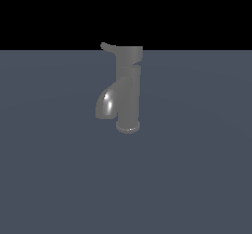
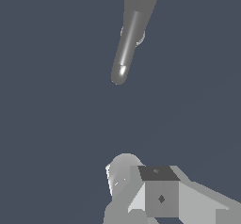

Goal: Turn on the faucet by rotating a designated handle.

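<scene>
In the wrist view, the gripper [image 2: 155, 195] is showing closest to the camera as a cluster of pale grey blocks with a darker square face and a rounded grey part beside it; its fingertips are not standing out clearly, so whether the fingers are wide or narrow cannot be told, and nothing is visibly sitting between them. Further off in the same view, the faucet's spout is reaching out as a slim grey shape with a bright streak along it and a rounded tip, well apart from the gripper. In the exterior view, the faucet [image 1: 129, 93] is standing upright on the flat blue-grey floor [image 1: 197, 179], resting on its round flared base. Its glossy spout [image 1: 106, 104] is curving down toward the exterior view's left, and the handle [image 1: 109, 47] is jutting from the wider top cap, also toward that left. No writing, brand or label is showing anywhere. The arm is not appearing in the exterior view.
</scene>
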Robot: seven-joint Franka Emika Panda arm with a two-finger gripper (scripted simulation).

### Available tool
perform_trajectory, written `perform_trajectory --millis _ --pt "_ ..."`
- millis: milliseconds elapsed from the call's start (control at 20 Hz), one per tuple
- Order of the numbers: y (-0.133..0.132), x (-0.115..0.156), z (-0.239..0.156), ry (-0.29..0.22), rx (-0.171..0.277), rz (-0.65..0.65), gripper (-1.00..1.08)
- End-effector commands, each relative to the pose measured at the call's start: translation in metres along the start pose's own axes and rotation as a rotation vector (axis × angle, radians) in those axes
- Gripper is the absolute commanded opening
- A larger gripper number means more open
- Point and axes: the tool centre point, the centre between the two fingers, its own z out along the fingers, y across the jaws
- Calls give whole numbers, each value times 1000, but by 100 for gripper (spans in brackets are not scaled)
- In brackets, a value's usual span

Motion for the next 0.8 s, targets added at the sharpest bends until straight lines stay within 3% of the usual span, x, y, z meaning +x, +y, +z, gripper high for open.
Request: perform_trajectory --millis 0,750 --pt "0 0 0 0 0 0 -100" --pt "12 4 -5 19 -7 2 -100"
